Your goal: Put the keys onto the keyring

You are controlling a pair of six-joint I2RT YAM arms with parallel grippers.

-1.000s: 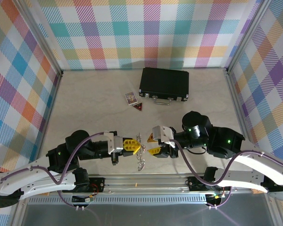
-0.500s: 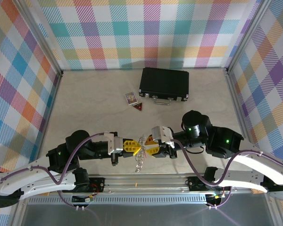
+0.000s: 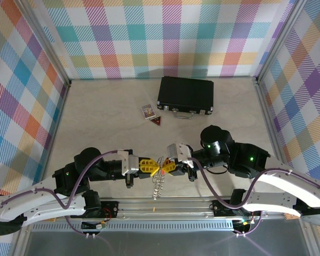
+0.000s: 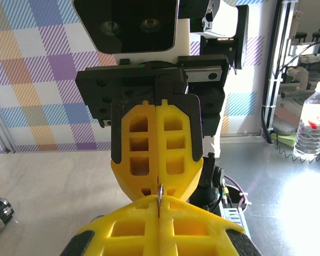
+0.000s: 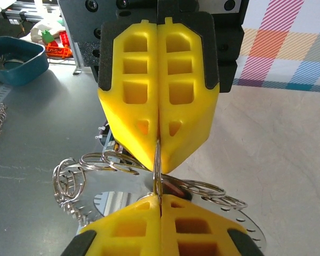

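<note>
The left gripper [image 3: 152, 167] and right gripper [image 3: 167, 166] are meeting tip to tip, each clamping fully shut on the thin wire of the keyring [image 3: 159, 178]. The keyring is hanging between them, its small rings dangling over the rail [image 3: 165, 205] at the near edge of the table [image 3: 106, 122]. Bare tabletop is lying open beyond. The case [image 3: 185, 95], card [image 3: 147, 110] and tag [image 3: 158, 122] are sitting close together, toward the far wall.
</note>
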